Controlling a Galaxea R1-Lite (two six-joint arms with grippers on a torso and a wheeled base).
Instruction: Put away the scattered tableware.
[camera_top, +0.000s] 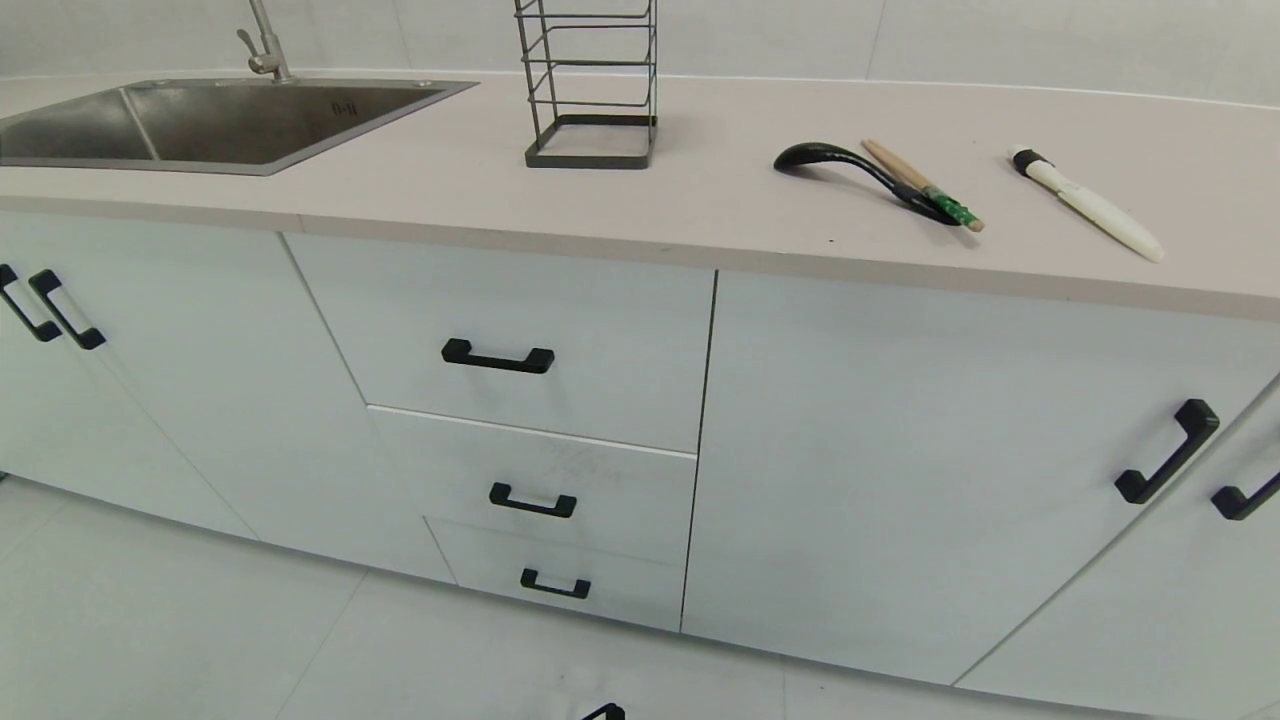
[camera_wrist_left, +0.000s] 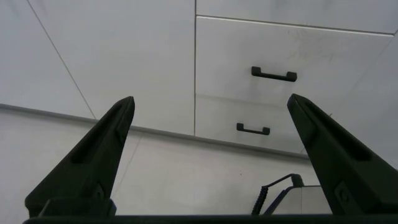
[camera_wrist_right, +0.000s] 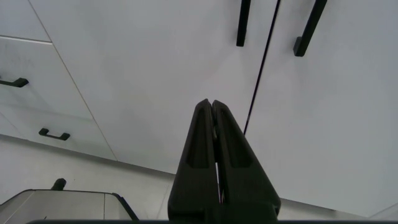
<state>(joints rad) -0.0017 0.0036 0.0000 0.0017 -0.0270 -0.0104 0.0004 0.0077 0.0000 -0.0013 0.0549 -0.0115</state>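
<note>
Black ladle (camera_top: 818, 155) touches green-ended wooden chopsticks (camera_top: 922, 185); white utensil (camera_top: 1088, 205), perhaps a knife, apart.

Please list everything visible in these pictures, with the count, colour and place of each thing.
ladle: 1, black, right part of the countertop
chopsticks: 1 pair, wooden with green ends, against the ladle's handle
white utensil: 1, black end, farthest right on the countertop
wire rack: 1, dark grey, middle of the countertop
sink: 1, steel, left, with a faucet
drawers: 3, white, black handles, shut, below the wire rack
left gripper: 1, black, open, facing the drawers
right gripper: 1, black, shut, facing cabinet doors
</note>
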